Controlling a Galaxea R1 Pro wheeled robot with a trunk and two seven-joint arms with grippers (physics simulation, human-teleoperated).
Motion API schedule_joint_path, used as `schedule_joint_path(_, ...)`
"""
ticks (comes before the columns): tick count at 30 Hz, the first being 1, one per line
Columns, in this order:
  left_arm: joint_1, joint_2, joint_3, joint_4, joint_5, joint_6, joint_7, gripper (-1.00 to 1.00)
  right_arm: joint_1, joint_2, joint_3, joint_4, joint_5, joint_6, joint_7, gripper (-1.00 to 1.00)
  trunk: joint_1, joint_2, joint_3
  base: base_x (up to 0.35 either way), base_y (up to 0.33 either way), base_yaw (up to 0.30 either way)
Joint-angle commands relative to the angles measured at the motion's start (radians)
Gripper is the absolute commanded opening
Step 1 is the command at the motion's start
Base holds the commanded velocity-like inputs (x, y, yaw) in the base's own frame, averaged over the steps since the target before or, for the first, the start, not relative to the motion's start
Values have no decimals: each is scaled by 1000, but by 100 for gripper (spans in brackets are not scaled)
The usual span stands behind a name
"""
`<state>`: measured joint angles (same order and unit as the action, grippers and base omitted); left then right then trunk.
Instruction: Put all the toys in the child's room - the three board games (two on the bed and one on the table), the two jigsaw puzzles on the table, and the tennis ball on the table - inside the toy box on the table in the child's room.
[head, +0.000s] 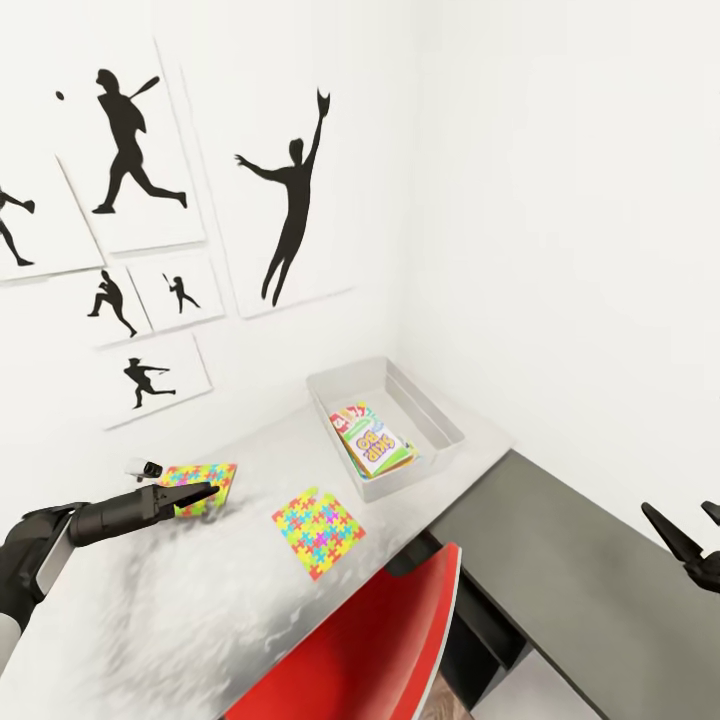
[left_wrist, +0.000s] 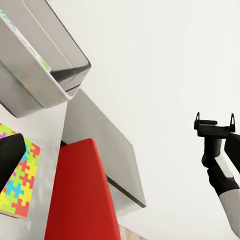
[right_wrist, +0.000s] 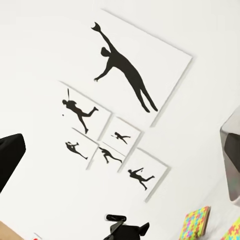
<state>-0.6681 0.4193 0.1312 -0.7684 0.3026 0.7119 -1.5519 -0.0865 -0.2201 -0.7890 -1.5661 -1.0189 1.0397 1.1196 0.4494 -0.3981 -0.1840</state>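
Fingers of the left gripper are open and empty above the table, while the right gripper waits open

White wall panels printed with black baseball-player silhouettes hang in a cluster on the wall behind the table's far edge; the largest, a leaping catcher, hangs nearest the room's corner; a red chair back stands against the table's near edge; a low dark-grey cabinet adjoins the table's right end.
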Motion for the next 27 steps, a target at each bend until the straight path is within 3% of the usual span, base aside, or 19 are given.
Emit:
schedule_joint_path(1, -1, 0, 0, 0, 0, 11, -4, 100, -1, 0, -1, 0, 2, 3, 3, 100, 1, -2, 0, 0, 0, 0)
schedule_joint_path(27, -1, 0, -1, 0, 1, 11, -5, 100, -1, 4, -1, 0, 2, 3, 2, 100, 1, -2, 43, 0, 0, 0)
